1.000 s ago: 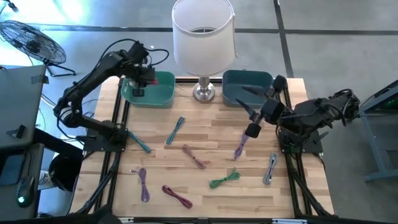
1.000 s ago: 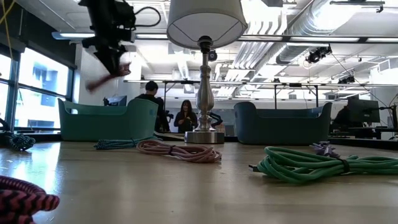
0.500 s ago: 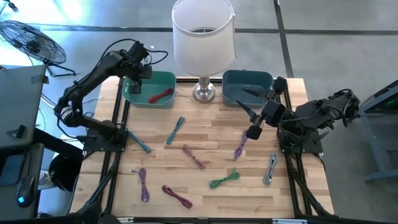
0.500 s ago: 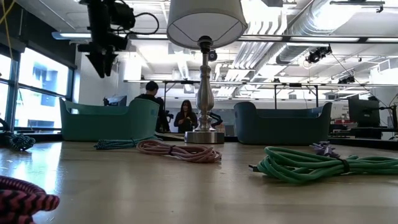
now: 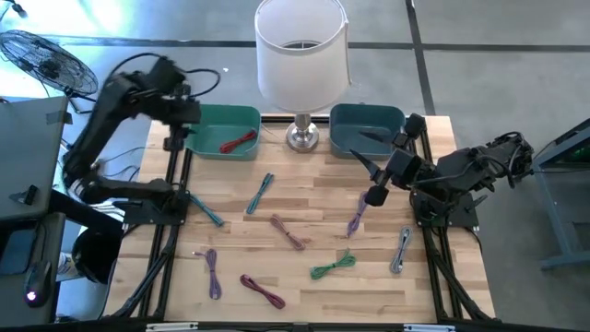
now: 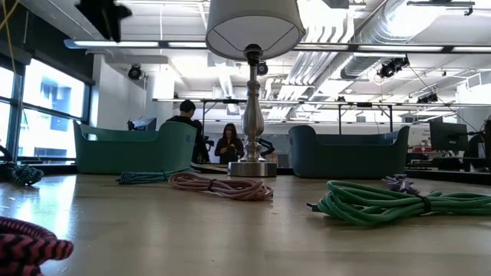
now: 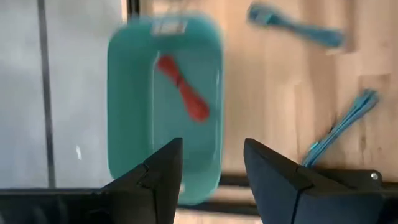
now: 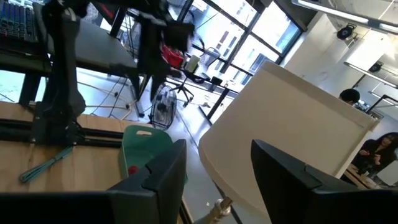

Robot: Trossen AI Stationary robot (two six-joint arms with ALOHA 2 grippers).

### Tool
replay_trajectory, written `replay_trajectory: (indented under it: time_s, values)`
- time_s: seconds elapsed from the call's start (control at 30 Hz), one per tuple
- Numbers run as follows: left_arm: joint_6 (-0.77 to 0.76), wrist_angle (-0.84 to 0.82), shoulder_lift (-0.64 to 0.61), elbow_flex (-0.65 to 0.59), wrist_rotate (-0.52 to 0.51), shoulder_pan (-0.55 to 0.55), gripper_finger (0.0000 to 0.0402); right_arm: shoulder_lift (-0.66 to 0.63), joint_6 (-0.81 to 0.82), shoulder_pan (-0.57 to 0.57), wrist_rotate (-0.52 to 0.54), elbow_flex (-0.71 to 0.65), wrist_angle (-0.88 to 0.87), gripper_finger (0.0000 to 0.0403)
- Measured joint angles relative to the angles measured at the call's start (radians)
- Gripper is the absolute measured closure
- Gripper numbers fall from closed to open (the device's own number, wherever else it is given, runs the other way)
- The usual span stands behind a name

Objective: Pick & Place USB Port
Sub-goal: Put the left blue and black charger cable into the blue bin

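Both jaws open, empty: left gripper (image 7: pixel 208 177) over far-left corner, red cable (image 5: pixel 238 141) binned; we next pick blue cable (image 5: pixel 261 193) at its middle; right gripper (image 5: pixel 373 195) waits.

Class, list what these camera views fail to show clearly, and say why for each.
- Blue bin contents: low view, hidden by its wall.
- Red cable connector type: left wrist view, blurred.
- Left gripper: low view, cut off by the top edge.
- Teal bin contents: low view, hidden by its wall.

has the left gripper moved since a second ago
Yes. The left gripper, open and empty, has pulled away from over the green bin to beyond its left rim, leaving the red cable inside.
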Motion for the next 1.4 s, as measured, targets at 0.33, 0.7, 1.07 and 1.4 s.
replay_trajectory:
  time_s: [0.33,0.7,1.07,1.4]
  values:
    - [-0.025,0.004,-0.164,-0.097,0.046,-0.230,0.0236,0.000,-0.013,0.000,-0.001,0.000,-0.009,0.0226]
    - [-0.124,0.006,-0.221,-0.337,0.087,-0.554,0.0236,0.000,0.030,0.000,-0.005,-0.001,-0.056,0.0226]
    - [-0.154,0.010,-0.187,-0.602,0.066,-0.714,0.0236,0.000,0.055,0.000,-0.011,-0.001,-0.056,0.0226]
    - [-0.156,0.060,-0.108,-0.622,0.070,-0.805,0.0236,0.000,0.077,0.000,-0.011,-0.001,-0.060,0.0226]
